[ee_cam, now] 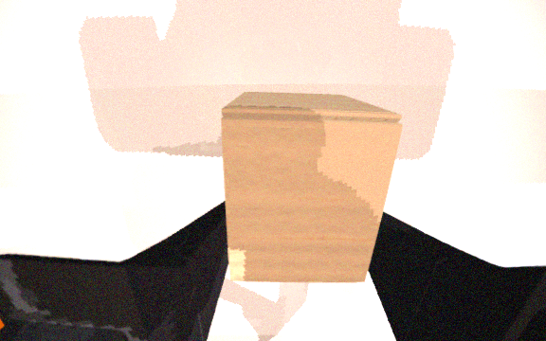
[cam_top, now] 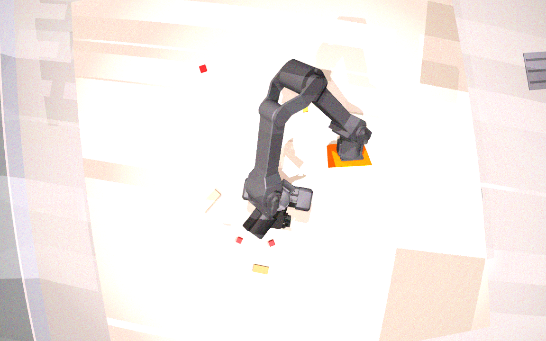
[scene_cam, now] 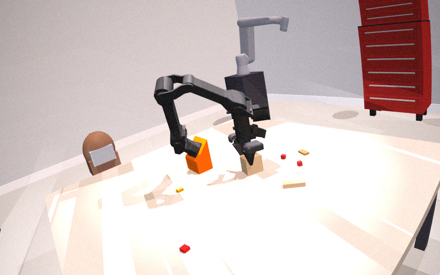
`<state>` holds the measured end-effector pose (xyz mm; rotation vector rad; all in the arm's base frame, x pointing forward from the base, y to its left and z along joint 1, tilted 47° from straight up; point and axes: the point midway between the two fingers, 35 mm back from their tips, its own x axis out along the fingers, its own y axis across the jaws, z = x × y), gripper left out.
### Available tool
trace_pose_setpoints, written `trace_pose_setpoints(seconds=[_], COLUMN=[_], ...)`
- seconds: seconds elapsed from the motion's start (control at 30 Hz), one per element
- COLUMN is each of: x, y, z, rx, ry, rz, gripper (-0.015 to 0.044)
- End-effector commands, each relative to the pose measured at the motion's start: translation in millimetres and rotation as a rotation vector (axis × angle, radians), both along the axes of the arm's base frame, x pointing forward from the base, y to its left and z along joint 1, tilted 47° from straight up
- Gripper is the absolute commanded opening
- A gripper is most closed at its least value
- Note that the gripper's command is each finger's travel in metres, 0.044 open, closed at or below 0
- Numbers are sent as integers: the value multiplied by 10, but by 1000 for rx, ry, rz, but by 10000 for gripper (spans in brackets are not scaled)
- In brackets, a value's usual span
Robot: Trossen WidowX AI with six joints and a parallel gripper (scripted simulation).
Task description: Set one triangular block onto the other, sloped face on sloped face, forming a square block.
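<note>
My gripper [scene_cam: 249, 157] [ee_cam: 295, 208] is shut on a tan wooden triangular block [ee_cam: 301, 189], one finger on each side of it. A sliver of the other wooden triangular block [ee_cam: 301, 101] shows just beyond it, and the two lie close together. In the exterior view they read as one tan square block [scene_cam: 253, 167] standing on the white table [scene_cam: 317, 222], with the fingertips on its top. In the top view the wrist [cam_top: 262, 224] hides both blocks.
The arm's orange base [cam_top: 348, 162] [scene_cam: 201, 160] stands left of the block. Small red cubes [scene_cam: 282, 156] [scene_cam: 299, 163] [cam_top: 239, 239] [cam_top: 271, 243], a pale plank [scene_cam: 293, 184] [cam_top: 212, 200] and a yellow tile [scene_cam: 303, 151] [cam_top: 260, 268] lie nearby. Another red cube [scene_cam: 184, 248] lies near the front.
</note>
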<state>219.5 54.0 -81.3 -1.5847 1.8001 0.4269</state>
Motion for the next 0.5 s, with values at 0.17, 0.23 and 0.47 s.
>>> trace_pose_setpoints(seconds=[0.17,0.23,0.47], x=[4,4,1], y=[-10,-11,-7], z=[-12,-15,-12], rx=[-2,-2,0], ry=[1,1,0], rz=[5,5,1], gripper=[0,0,0])
